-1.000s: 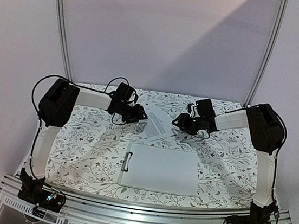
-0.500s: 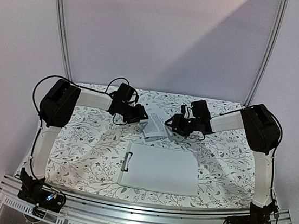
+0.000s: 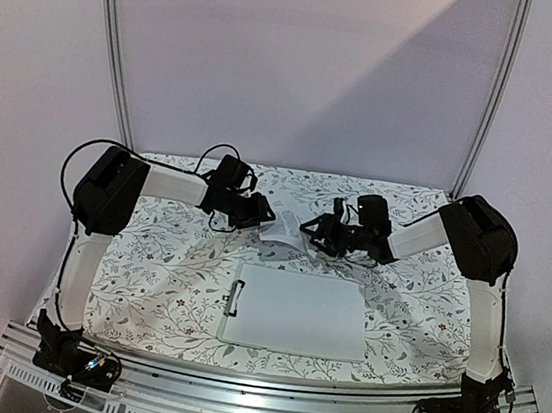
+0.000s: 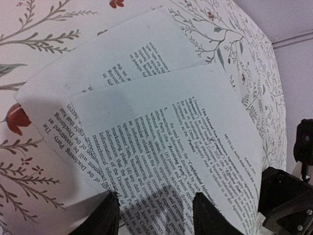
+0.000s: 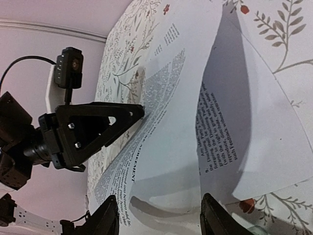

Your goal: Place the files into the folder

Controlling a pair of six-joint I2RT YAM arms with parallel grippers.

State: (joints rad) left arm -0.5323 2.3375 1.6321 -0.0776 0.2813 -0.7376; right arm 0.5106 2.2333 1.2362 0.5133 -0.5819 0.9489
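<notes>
**A:** Top external view: where are the files seen?

**B:** They are found at the far middle of the floral table, bowed upward between the left gripper and the right gripper. 2 overlapping printed sheets are counted in the left wrist view.

**A:** And the folder?

**B:** It is laid flat nearer the arm bases, apart from the files, with its clip at the left short edge.

**A:** How are the left fingers set?

**B:** They are held apart. A sheet's edge is seen lying in the gap, and they are not closed on it.

**A:** And the right fingers?

**B:** Those are likewise held apart, with the buckled paper met between them. In the right wrist view the left gripper's tip is seen touching the opposite edge of the paper.
</notes>
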